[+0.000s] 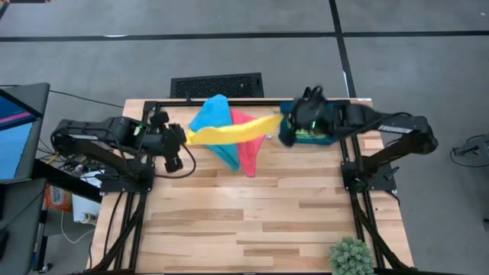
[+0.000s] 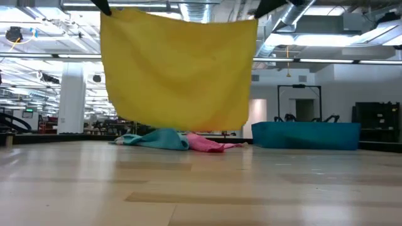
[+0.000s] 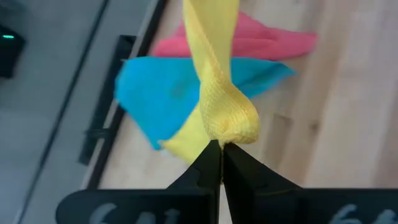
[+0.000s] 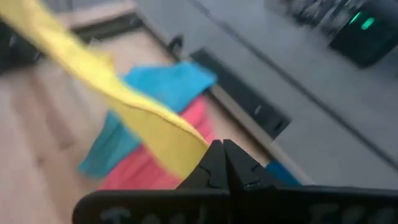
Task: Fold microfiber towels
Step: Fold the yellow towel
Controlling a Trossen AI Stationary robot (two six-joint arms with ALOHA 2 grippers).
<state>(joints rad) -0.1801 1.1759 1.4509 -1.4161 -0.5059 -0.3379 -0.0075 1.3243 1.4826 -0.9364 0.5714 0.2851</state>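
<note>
I'm looking at two dark, nearly black arms built of chunky jointed segments, with black cables trailing along them. The left gripper (image 3: 221, 152) is showing two black wedge-shaped fingers tapering to thin tips, with pale embossed lettering on the bar beneath. The right gripper (image 4: 222, 149) is looking identical. A small green light is glowing on the right arm's wrist.

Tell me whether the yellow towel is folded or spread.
Spread: the yellow towel hangs as one flat sheet above the table, stretched between two raised corners.
</note>
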